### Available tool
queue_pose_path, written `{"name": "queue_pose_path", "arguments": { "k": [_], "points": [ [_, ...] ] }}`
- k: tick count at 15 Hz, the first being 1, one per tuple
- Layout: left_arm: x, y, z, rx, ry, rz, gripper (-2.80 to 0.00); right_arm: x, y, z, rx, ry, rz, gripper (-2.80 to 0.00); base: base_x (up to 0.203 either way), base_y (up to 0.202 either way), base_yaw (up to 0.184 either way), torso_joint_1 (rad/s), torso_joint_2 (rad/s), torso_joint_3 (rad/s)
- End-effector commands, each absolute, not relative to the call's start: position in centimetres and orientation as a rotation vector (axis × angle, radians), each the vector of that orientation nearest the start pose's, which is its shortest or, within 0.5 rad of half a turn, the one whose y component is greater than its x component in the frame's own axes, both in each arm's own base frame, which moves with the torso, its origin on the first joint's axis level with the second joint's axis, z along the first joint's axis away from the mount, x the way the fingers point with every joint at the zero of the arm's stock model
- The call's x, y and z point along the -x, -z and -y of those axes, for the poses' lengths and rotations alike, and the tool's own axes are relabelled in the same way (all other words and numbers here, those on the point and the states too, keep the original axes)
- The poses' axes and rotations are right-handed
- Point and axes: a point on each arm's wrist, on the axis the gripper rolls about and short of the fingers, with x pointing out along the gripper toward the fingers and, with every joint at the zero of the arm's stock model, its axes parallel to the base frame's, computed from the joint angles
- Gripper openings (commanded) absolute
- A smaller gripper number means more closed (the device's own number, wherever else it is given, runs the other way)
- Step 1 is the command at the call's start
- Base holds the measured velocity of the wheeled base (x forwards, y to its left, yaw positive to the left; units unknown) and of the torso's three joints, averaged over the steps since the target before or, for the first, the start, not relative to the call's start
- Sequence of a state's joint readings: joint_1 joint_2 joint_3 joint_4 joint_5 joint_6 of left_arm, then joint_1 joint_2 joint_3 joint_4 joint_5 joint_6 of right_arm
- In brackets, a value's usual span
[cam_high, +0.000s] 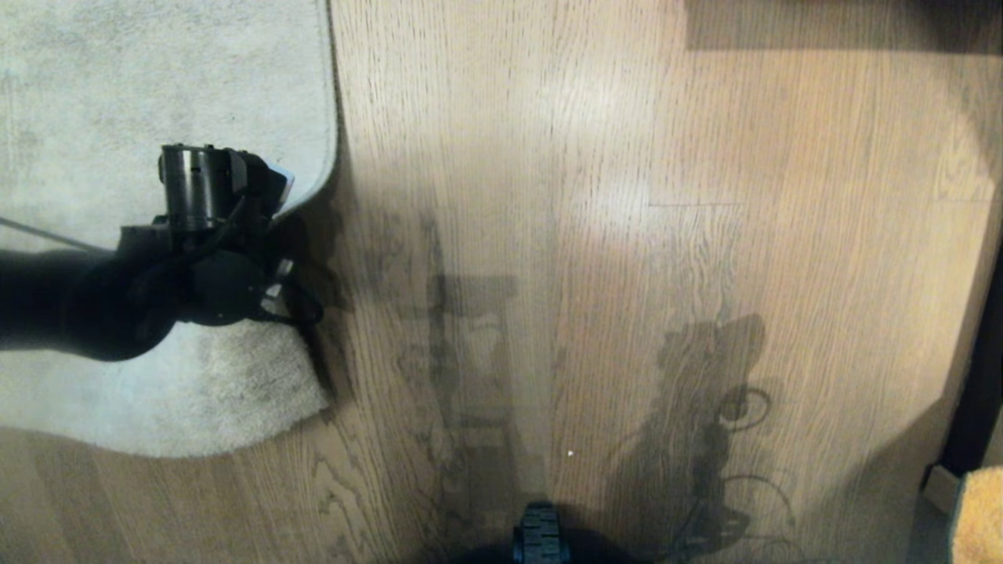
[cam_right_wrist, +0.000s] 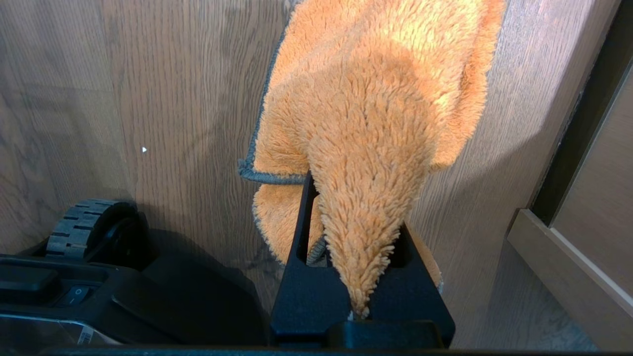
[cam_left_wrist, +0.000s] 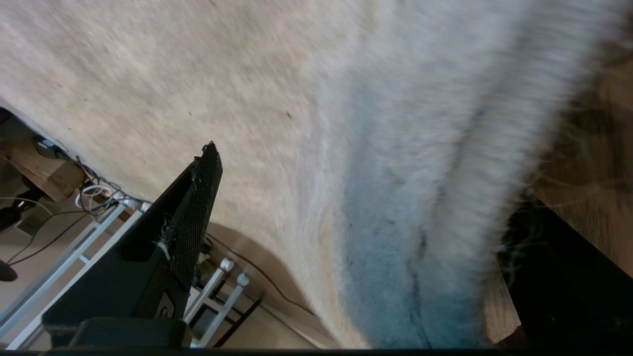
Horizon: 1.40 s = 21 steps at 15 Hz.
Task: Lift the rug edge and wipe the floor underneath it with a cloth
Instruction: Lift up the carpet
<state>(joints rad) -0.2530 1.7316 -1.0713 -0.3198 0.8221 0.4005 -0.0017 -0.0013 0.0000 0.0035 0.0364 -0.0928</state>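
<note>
Rug edge: the bound border and corner of the mottled grey-beige low-pile rug (cam_high: 317, 180) lie on the floor's left side.
Floor: light brown wood-grain planks (cam_high: 595, 258), slightly shiny.
Left gripper (cam_high: 270, 235): over the rug's right border near its corner, fingers (cam_left_wrist: 198, 207) spread wide, holding nothing.
Right gripper (cam_right_wrist: 358, 257): clamped tight on the fluffy orange-yellow cloth with dark grey edging (cam_right_wrist: 376, 118), at the floor's lower right corner.

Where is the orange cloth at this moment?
The cloth is pinched in the shut right gripper, hanging above the bare floor at the robot's right side; the head view shows only its corner, far from the rug edge.
</note>
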Motion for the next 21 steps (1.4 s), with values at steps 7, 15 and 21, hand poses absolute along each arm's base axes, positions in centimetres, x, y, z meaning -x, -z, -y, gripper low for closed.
{"name": "queue_pose_path", "arguments": {
  "k": [7, 15, 21],
  "points": [
    [-27.6, -16.9, 5.9, -0.613, -0.471, -0.480, 0.00, 2.3, -7.5, -0.1, 0.095, -0.035, -0.001, -2.80, 0.000, 0.000, 0.000, 0.000, 0.00, 0.000],
    [-25.4, -12.7, 5.2, -0.619, -0.468, -0.506, 0.00, 2.3, -7.5, -0.1, 0.094, -0.035, -0.001, -2.80, 0.000, 0.000, 0.000, 0.000, 0.00, 0.000],
    [-25.5, -10.9, 4.4, -0.600, -0.507, -0.494, 0.00, 2.3, -7.5, -0.1, 0.093, -0.035, -0.002, -2.80, 0.000, 0.000, 0.000, 0.000, 0.00, 0.000]
  ]
}}
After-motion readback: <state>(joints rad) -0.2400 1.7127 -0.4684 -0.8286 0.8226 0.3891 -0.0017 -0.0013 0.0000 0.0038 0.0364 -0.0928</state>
